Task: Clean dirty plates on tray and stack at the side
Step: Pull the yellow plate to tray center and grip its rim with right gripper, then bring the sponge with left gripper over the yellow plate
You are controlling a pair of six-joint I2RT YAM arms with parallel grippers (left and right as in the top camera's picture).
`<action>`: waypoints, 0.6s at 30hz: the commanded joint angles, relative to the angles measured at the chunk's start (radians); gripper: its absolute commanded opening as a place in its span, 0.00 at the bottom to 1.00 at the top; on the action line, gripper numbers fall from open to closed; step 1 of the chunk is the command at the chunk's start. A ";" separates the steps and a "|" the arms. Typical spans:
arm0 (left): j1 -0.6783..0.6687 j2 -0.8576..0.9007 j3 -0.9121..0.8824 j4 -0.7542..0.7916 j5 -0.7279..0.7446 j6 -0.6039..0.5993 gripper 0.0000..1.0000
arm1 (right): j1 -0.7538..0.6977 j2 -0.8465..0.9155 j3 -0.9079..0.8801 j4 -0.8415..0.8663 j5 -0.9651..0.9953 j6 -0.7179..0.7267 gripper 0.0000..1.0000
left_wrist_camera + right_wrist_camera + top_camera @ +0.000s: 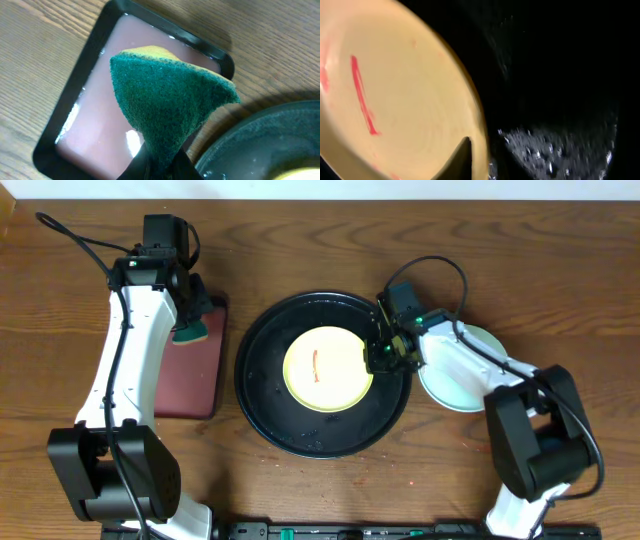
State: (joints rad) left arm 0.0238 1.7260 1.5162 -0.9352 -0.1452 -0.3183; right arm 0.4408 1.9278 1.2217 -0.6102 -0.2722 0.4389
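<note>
The pale yellow plate (pixel 325 370) lies in the middle of the round black tray (pixel 262 415), with a thin red streak (pixel 314 363) on it. My right gripper (pixel 380 358) is at the plate's right rim. In the right wrist view the gripper (pixel 480 160) is opening over the rim of the plate (pixel 410 100), one finger on its inner face, and the streak (pixel 362 95) shows. Pale blue-green plates (pixel 465 385) lie right of the tray, partly under my right arm. My left gripper (pixel 192 330) is shut on a green and yellow sponge (pixel 170 95).
A rectangular dark red tray (pixel 190 380) lies left of the black tray, below the sponge; it also shows in the left wrist view (pixel 100 125). The black tray's wet rim (pixel 270 135) is close to its right. Water drops lie on the black tray floor (pixel 560 75).
</note>
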 commanded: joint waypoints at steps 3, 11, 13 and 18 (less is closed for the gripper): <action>-0.023 0.000 -0.003 0.001 0.072 -0.005 0.07 | 0.012 0.108 0.153 -0.027 0.003 0.013 0.22; -0.082 0.002 -0.007 -0.004 0.138 -0.005 0.07 | 0.012 0.180 0.189 -0.075 -0.006 0.042 0.19; -0.107 0.002 -0.007 -0.004 0.138 -0.005 0.08 | 0.012 0.180 0.188 -0.090 -0.006 0.058 0.18; -0.163 0.002 -0.007 -0.005 0.138 -0.005 0.08 | 0.012 0.180 0.188 -0.126 -0.018 0.085 0.17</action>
State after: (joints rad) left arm -0.1104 1.7260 1.5150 -0.9367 -0.0204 -0.3180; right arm 0.4408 2.0804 1.4109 -0.7109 -0.2768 0.4854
